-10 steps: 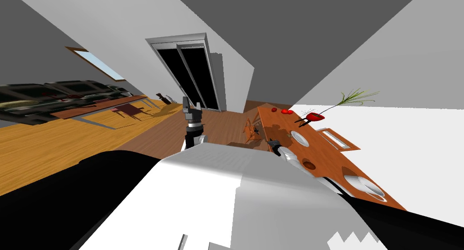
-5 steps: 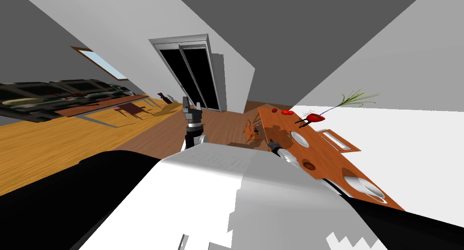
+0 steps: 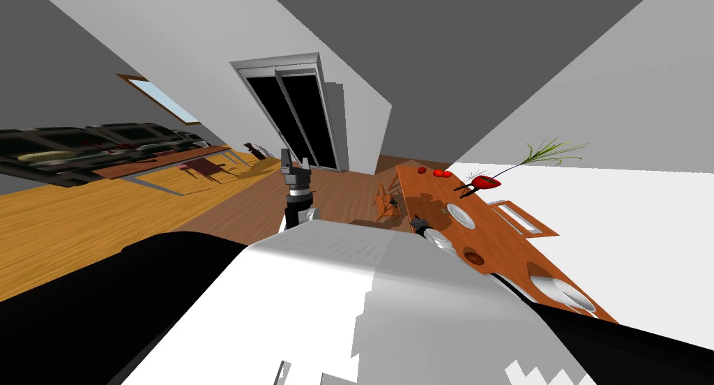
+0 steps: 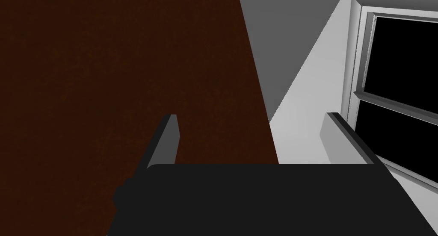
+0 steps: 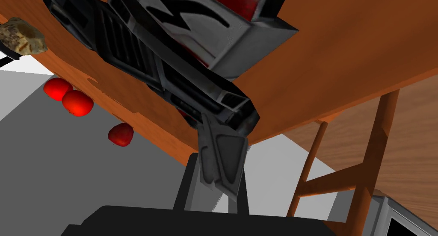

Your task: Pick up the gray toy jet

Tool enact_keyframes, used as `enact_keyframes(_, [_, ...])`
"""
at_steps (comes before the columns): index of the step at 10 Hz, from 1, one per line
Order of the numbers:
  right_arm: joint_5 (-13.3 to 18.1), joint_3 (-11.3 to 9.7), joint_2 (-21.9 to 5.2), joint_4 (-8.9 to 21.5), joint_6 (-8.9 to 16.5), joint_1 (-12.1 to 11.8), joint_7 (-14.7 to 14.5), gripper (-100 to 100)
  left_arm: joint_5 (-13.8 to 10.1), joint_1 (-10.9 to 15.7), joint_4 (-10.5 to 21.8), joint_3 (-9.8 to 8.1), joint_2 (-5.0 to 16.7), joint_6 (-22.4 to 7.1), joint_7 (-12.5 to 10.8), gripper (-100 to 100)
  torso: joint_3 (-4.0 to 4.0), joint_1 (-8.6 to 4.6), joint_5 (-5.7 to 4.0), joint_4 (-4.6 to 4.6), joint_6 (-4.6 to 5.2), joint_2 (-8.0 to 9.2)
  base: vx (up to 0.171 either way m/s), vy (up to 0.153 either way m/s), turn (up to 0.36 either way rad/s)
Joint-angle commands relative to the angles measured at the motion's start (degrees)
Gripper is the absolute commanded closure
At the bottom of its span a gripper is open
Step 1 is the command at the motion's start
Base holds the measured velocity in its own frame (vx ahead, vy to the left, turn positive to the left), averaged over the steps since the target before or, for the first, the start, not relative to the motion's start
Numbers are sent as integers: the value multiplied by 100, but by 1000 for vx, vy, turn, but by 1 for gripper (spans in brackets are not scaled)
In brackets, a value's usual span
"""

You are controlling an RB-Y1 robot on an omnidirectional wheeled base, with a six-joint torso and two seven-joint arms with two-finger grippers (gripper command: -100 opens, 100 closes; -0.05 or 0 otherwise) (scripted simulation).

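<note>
— How far along is it with the toy jet (image 5: 171, 71)?

— The grasp looks made. The right gripper (image 5: 218, 173) has its two fingers drawn in tight on the grey tail fin (image 5: 223, 154) at the jet's end. The dark grey body with its red patches stretches away from the hand, over the orange wooden table (image 3: 502, 243). In the head view that hand sits just right of centre, at the table's near edge.

— So it's lifted?

— I cannot tell whether it has left the tabletop. I'd judge that the raise is what remains, and a thin fin is a slim hold for it.

— And the other hand?

— The left gripper (image 4: 251, 118) stands up near the middle of the head view, fingers spread wide with nothing between them.

— Anything in the dishes?

— The two white plates (image 3: 461, 214) down the right of the frame show nothing on them. The small brown bowl (image 3: 475, 256) between them is too small to read. The red vase (image 3: 486, 182) holds a green sprig (image 3: 547, 151). A few red fruits (image 5: 77, 103) lie loose on the table.
</note>
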State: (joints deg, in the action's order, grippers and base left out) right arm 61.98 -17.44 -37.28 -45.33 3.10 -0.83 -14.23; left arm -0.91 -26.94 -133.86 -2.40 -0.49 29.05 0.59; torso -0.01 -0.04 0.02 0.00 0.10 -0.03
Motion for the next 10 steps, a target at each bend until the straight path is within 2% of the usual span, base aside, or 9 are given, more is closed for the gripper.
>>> enact_keyframes(1, [0, 0, 0, 0, 0, 0, 0, 100, 0, 0, 0, 0, 0, 0, 0, 0, 0, 0, 0, 0, 0, 0, 0, 0, 0])
enact_keyframes(3, [0, 2, -5, 2, 4, -1, 0, 100, 0, 0, 0, 0, 0, 0, 0, 0, 0, 4, -2, 0, -2, 0, 0, 0, 0])
enact_keyframes(4, [1, 2, -5, 2, 4, -1, -1, 0, 0, 0, 0, 0, 0, 0, 0, 0, 0, 5, -2, 0, -2, 1, 0, 0, 0])
enact_keyframes(5, [23, 90, -122, 61, -182, 25, 14, 100, 0, 0, 0, 0, 0, 0, 0, 0, 1, 5, -2, 0, -2, 1, -5, 82, -39])
enact_keyframes(8, [10, 94, -193, 57, -243, 20, 38, 100, 0, 1, 0, 1, -1, 0, 0, 0, 9, 45, 8, 4, -4, 14, -24, 82, -26])
enact_keyframes(9, [-66, -10, -241, 1, -182, -3, 77, 100, 0, 0, 0, 1, 0, 0, 0, 0, 8, 27, 5, 4, -5, 11, -6, 7, 4])
enact_keyframes(10, [-58, 1, -235, 6, -196, 0, 72, 0, 0, 0, 0, 0, 0, 0, 0, 0, 5, 16, 4, 3, -3, 7, 0, 0, 0])
